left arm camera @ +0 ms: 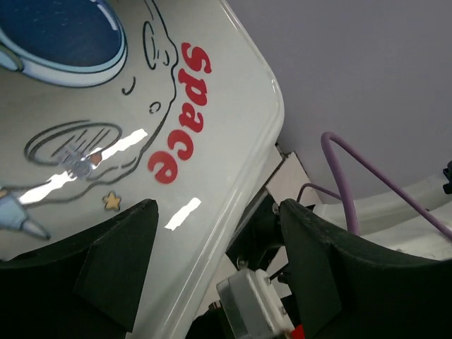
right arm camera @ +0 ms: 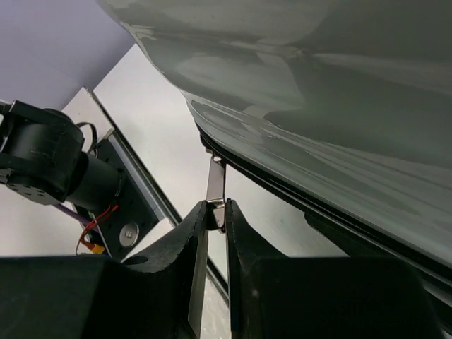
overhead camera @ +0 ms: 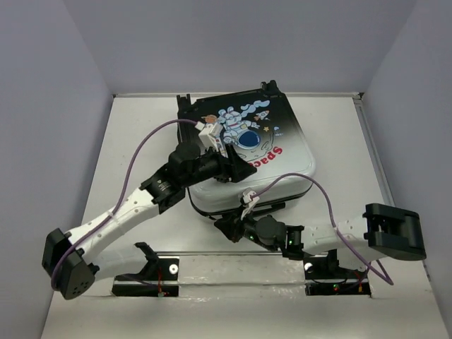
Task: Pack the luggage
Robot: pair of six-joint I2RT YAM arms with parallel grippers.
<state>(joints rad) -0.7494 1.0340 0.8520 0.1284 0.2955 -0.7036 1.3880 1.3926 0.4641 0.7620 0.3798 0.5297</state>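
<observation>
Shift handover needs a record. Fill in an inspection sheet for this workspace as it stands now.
Surface: white table, with the suitcase lying flat in the middle.
Job's things: luggage, lid down, astronaut print facing up; metal zipper pull hangs at its near edge.
Clutter: nothing seen.
Grippers: left gripper is over the printed lid beside the red "Space" lettering, jaws open; right gripper has its jaws shut on the zipper pull.
Cables: left purple cable and right purple cable each loop up off their arm.
Surroundings: pale walls on three sides.
</observation>
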